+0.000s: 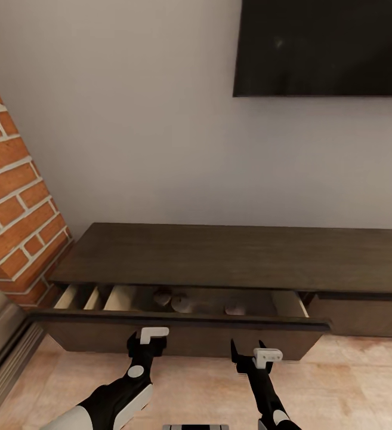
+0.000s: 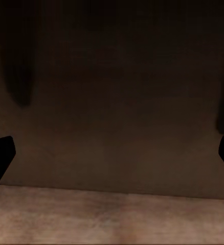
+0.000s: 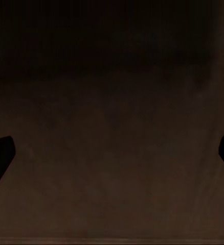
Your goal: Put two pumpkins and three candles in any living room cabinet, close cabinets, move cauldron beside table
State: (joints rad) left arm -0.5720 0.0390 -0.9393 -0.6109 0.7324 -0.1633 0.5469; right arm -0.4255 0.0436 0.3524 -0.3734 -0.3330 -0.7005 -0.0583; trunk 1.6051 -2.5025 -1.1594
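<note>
The long, low dark-brown wooden cabinet [image 1: 231, 254] is seen against the grey wall below a black wall-mounted screen [image 1: 324, 48], with its wide left drawer [image 1: 178, 325] pulled open and a red brick column [image 1: 14, 197] at its left end. Inside the pale beige drawer interior, three rounded items, too shadowed to be identified, are seen near the middle. The left end effector [image 1: 141, 345] and the right end effector [image 1: 247, 356] are held just in front of the drawer front above the light wooden floor [image 1: 351, 382], each with fingers spread apart and nothing gripped.
</note>
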